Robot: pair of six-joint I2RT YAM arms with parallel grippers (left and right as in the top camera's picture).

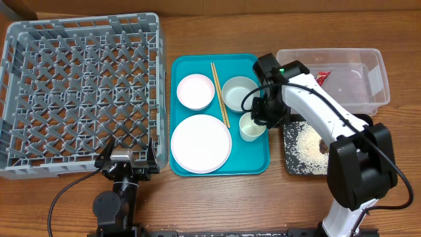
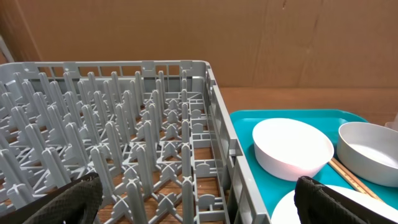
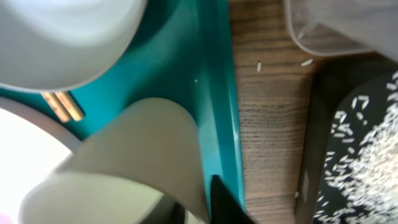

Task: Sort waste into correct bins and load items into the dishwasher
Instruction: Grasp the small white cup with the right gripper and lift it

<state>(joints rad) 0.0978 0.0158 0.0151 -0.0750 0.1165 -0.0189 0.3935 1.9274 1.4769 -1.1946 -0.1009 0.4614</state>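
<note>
My right gripper (image 1: 263,118) is shut on the wall of the small white cup (image 1: 252,127) on the teal tray; the right wrist view shows one finger outside and one inside the rim (image 3: 208,199). On that tray lie the plate (image 1: 200,143), two bowls (image 1: 195,91) (image 1: 239,94) and the chopsticks (image 1: 220,94). The clear tub (image 1: 368,99) holds the red wrapper (image 1: 322,76). The black tray (image 1: 293,168) holds rice (image 1: 308,146) and a brown scrap (image 1: 323,146). I cannot make out the tissue. My left gripper (image 1: 128,161) is open and empty at the grey rack's (image 1: 79,92) front right corner.
The teal tray (image 1: 260,164) sits between the rack and the two bins. A few rice grains (image 3: 259,65) lie on the bare wood between the teal tray and the black tray. A cardboard wall stands behind the rack (image 2: 186,31).
</note>
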